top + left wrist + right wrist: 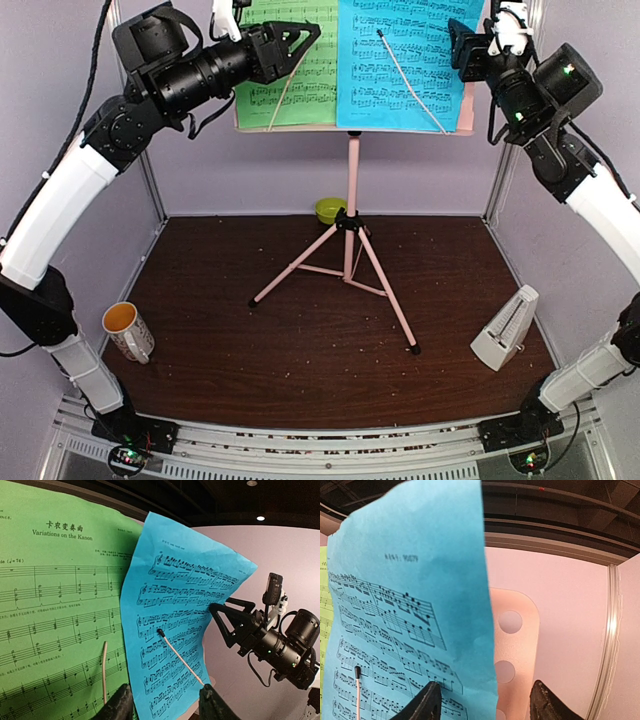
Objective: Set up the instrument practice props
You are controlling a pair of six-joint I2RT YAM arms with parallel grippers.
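The right claw (486, 687) is part open and empty; just ahead hangs the free right edge of the blue music sheet (420, 580), with the bare perforated desk of the music stand (515, 645) to the right. The left claw (164, 696), also spread and empty, faces that sheet's lower edge, with the green music sheet (50, 605) to its left. Far below, the metronome (505, 328), mug (127, 330) and bowl (330, 209) sit on the counter (300, 340).

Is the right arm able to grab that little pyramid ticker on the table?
Probably yes. The metronome stands alone on the table's right side with nothing around it. The right gripper, up by the blue sheet, looks open and empty.
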